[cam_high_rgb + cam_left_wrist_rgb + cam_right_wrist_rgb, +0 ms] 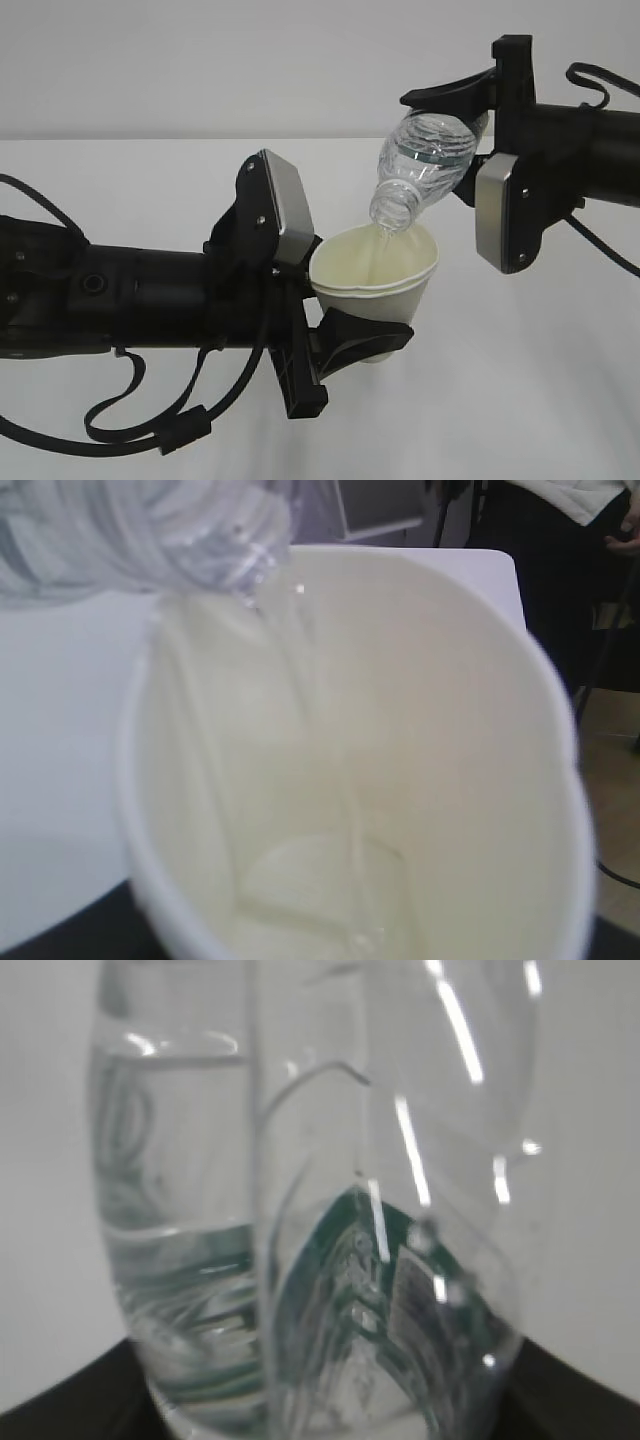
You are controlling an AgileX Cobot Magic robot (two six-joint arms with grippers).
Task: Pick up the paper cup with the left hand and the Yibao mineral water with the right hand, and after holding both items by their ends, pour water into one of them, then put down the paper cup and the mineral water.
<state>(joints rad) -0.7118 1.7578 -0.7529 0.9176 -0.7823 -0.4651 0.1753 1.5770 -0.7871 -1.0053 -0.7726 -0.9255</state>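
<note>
My left gripper (350, 330) is shut on the white paper cup (378, 285) and holds it above the table, tilted a little to the right. My right gripper (470, 135) is shut on the base end of the Yibao mineral water bottle (425, 160), tipped mouth-down over the cup. A thin stream of water (382, 240) runs from the open mouth into the cup. In the left wrist view the cup's cream inside (420, 740) fills the frame, with water pooling at its bottom (320, 890) and the bottle's mouth (240, 570) above the rim. In the right wrist view the bottle (320, 1240) fills the frame, its green label (340, 1250) showing through the water.
A white table (560, 380) lies under both arms. Black cables (160, 425) hang below the left arm. In the left wrist view a dark chair or stand (560, 570) is beyond the table's far edge.
</note>
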